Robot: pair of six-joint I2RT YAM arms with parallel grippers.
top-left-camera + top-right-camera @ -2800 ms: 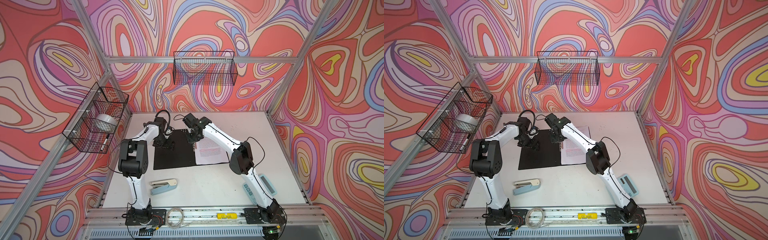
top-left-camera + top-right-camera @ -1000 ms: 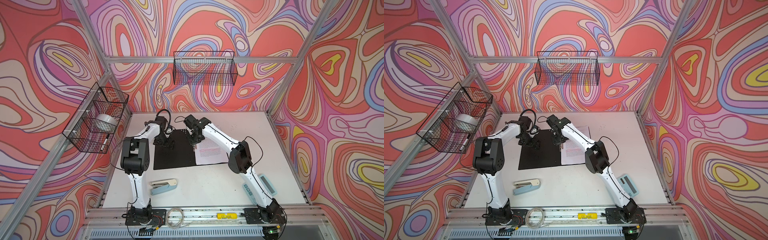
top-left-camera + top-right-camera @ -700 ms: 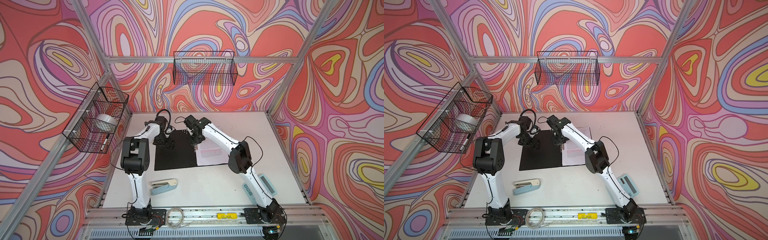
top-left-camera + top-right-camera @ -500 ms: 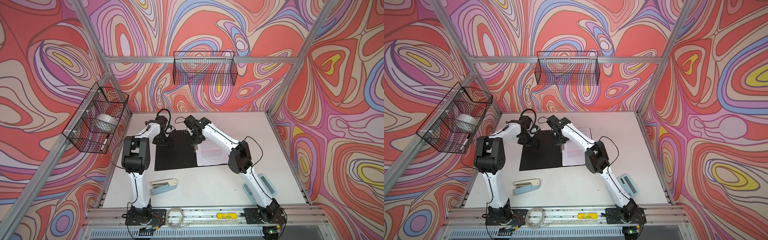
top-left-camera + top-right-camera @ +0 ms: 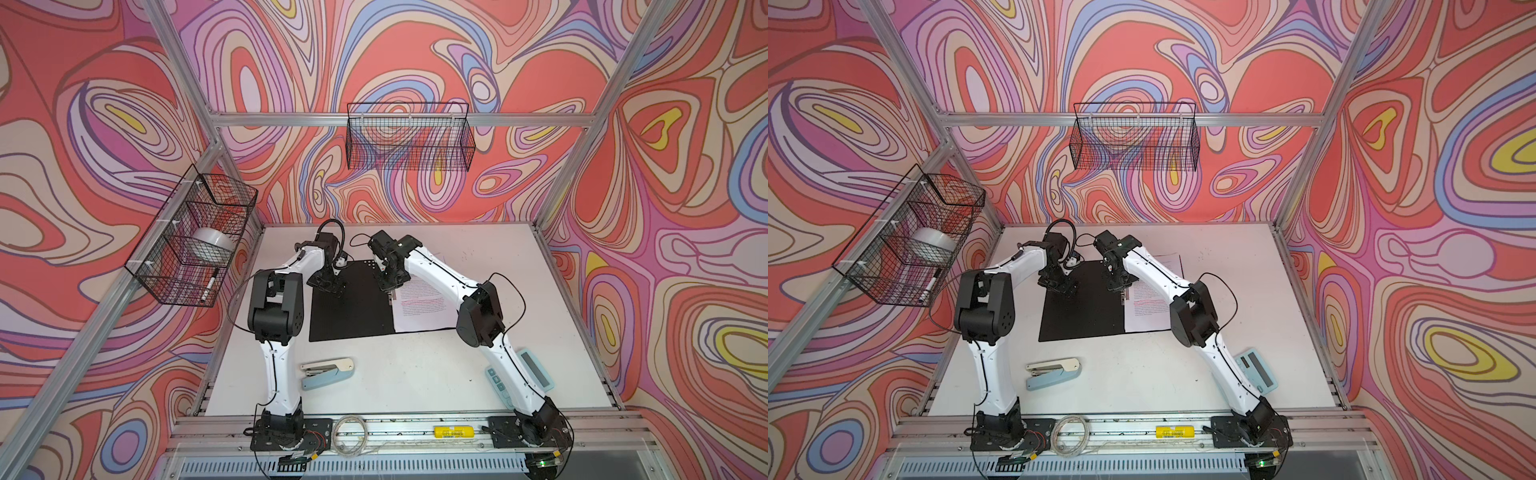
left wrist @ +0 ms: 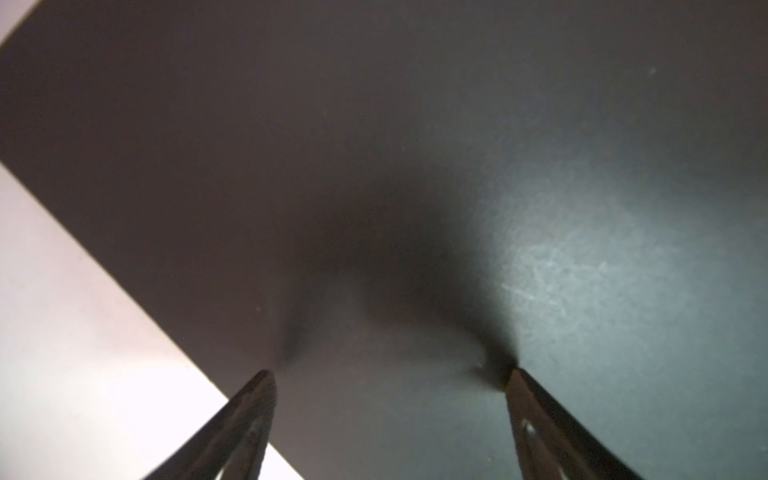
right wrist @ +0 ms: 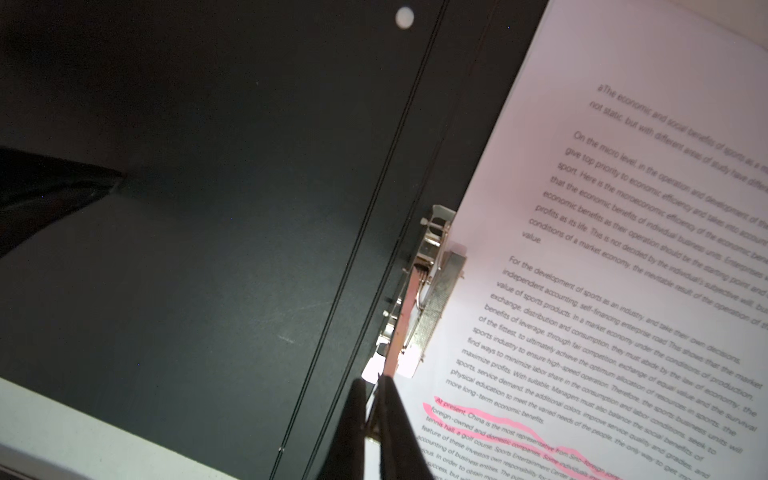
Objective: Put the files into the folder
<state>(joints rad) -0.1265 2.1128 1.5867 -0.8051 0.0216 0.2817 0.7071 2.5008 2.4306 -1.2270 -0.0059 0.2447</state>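
Bench (image 5: 415, 374): a white top, arms mounted along its 6 o'clock edge.
Back basket (image 5: 409, 141): black wire, hung on the wall at 12 o'clock.
Side basket (image 5: 183, 291): black wire, hung on the wall at 9 o'clock.
Folder (image 5: 353, 307): lying open and flat, black inside up, around 11 o'clock of the bench centre. It is seen in both top views.
Files (image 5: 424, 307): white printed sheets with pink-marked lines, lying on the folder's 3 o'clock half. Their inner edge sits against the spine, and the right arm hides part of them.
Calculator (image 5: 536, 370): pale blue, at 4 o'clock, partly hidden by the right arm.
Stapler (image 5: 328, 374): pale blue and cream, at 7 o'clock, well apart from the folder.
Left end effector (image 6: 390, 372): spread wide, holding nothing. Both fingertips are down on the folder's black half near its 10 o'clock corner.
Right end effector (image 7: 370, 380): pinched narrow on the tip of the clip's raised lever, at the spine.
White tape roll (image 5: 212, 243): inside the side basket.
Metal clip (image 7: 432, 299): on the spine, its pad resting on the files' edge.
Marker (image 5: 209, 284): in the side basket, at 6 o'clock of the roll.
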